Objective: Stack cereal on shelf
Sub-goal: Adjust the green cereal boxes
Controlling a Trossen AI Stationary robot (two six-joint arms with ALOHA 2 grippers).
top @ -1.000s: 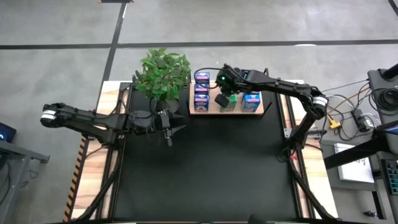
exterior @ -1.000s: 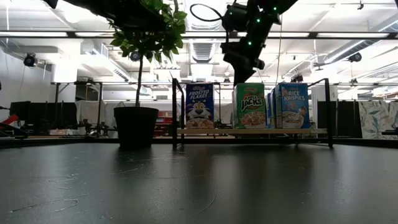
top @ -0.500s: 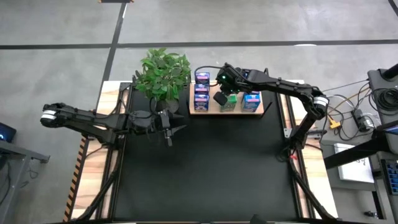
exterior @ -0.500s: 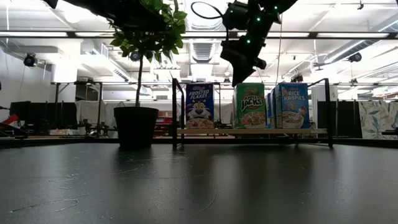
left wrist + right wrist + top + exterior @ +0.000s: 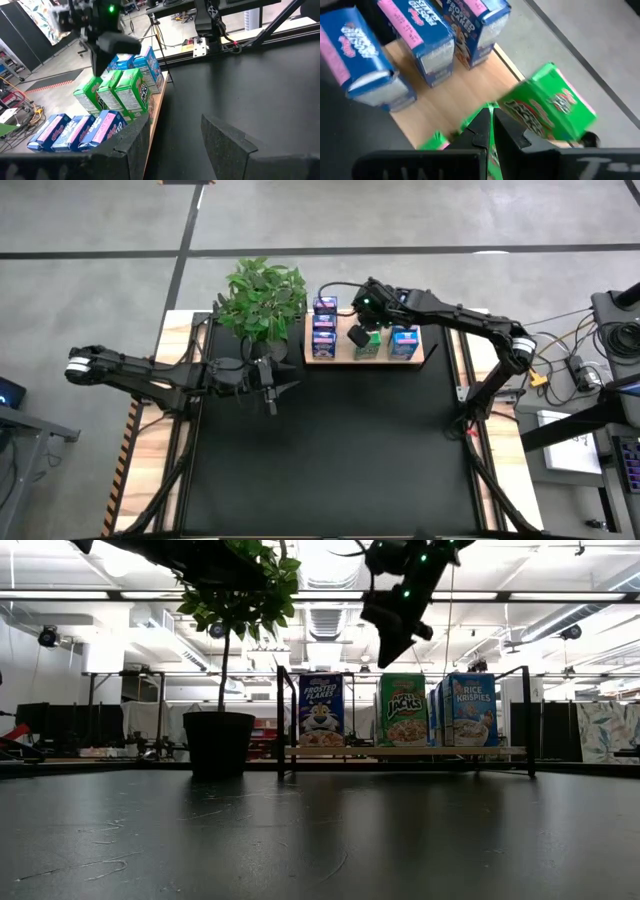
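The wooden shelf (image 5: 343,356) lies at the table's far edge. On it stand three dark blue cereal boxes (image 5: 324,326), green boxes (image 5: 370,344) and light blue boxes (image 5: 405,340), all upright on their bases. My right gripper (image 5: 359,335) hovers shut just above the green boxes (image 5: 547,107). The low view shows it (image 5: 390,652) clear of the green box's top (image 5: 403,677). My left gripper (image 5: 271,386) waits open and empty at the table's left, near the plant pot. Its open fingers show in the left wrist view (image 5: 172,135).
A potted leafy plant (image 5: 262,298) stands left of the shelf at the far edge. The black mat (image 5: 330,450) lies in front of the shelf. Shelf frame posts (image 5: 281,720) rise at its ends. Cables lie beyond the table's right edge.
My right gripper has risen a little above the green boxes and shifted slightly toward the table's right edge, staying shut. The boxes have kept still.
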